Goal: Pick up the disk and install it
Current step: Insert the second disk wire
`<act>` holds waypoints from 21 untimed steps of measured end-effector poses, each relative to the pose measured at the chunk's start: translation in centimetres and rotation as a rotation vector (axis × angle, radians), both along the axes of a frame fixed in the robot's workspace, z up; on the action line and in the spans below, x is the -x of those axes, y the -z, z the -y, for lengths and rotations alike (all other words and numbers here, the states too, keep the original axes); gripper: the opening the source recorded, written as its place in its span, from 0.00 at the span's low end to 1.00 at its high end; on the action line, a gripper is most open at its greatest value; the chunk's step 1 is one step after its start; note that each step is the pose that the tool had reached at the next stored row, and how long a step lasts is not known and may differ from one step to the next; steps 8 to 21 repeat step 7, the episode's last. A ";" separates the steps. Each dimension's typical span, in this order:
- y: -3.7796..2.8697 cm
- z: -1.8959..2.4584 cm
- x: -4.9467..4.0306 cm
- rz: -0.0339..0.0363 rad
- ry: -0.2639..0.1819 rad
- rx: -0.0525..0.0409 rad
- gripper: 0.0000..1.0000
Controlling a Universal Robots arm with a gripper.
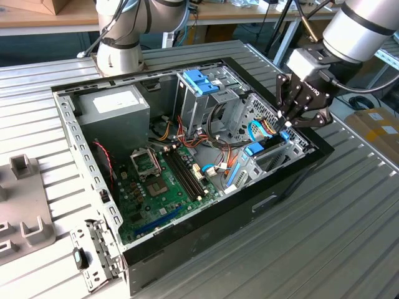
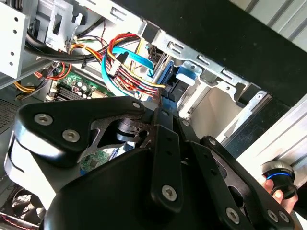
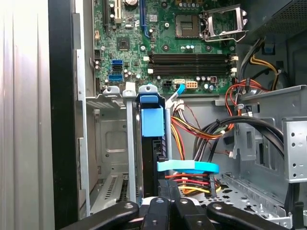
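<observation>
Now, gripper [image 1: 285,122]: clenched on the disk [image 3: 152,122], upright in its bay.
disk handling: likely stiff, heavyish, fragile; hold the blue frame edges.

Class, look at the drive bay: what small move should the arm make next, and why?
Probably ease the disk slightly deeper along its slot. In the first wrist view it stands on edge between the drive cage rails, with the gripper at its near end, so it may not be fully seated.
</observation>
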State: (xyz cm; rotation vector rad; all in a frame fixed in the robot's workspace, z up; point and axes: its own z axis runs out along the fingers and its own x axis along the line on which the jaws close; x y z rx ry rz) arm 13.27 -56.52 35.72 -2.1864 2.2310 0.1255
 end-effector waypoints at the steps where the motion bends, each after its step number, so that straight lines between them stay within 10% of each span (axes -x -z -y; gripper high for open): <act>1: 0.00 0.00 -0.10 -0.0008 0.000 0.0000 0.10; 21: 0.00 0.00 -0.21 -0.0013 0.000 0.0000 0.10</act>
